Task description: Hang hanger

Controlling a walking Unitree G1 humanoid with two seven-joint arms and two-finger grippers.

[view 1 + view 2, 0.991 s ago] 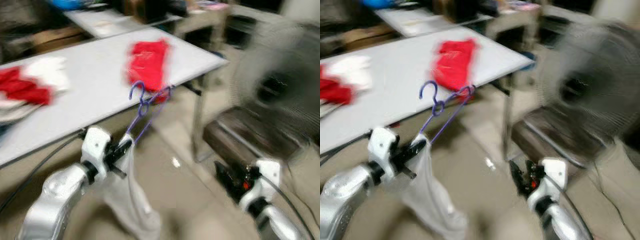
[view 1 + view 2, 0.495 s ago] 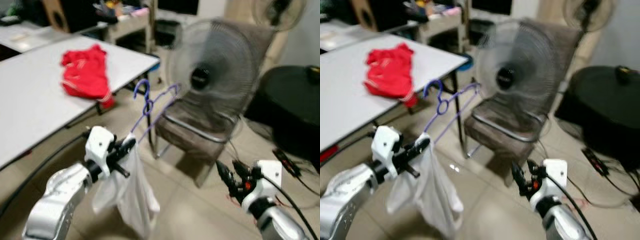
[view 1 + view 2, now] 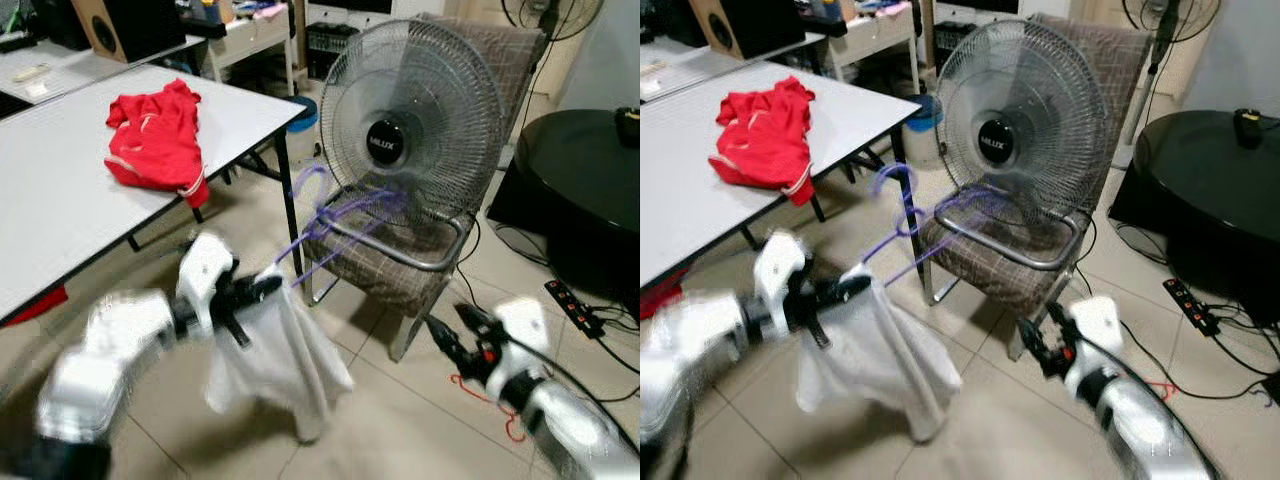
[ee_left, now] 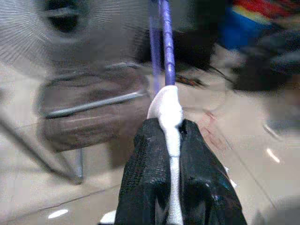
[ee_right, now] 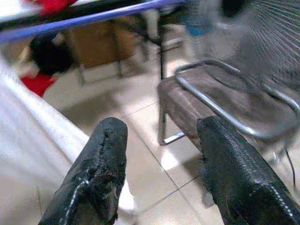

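A purple hanger (image 3: 330, 215) carries a white garment (image 3: 275, 355) that hangs down from it. My left gripper (image 3: 262, 288) is shut on the hanger's lower end where the white cloth wraps it; in the left wrist view the black fingers (image 4: 150, 183) pinch the cloth and the purple hanger (image 4: 161, 42) runs on ahead. The hanger's hook (image 3: 892, 185) points up toward the fan. Low on the right, my right gripper (image 3: 440, 335) is open with nothing in it; in the right wrist view its fingers (image 5: 101, 164) stand apart over the tiled floor.
A standing fan (image 3: 415, 100) sits on a brown chair (image 3: 385, 255) straight ahead. A grey table (image 3: 60, 195) with a red garment (image 3: 155, 140) is on the left. A black round table (image 3: 580, 165) stands at right, with cables and a power strip (image 3: 580, 310) on the floor.
The camera has swung right: the table slid left and the fan and chair are now ahead. Both arms are blurred, and the hanger leans further toward the chair.
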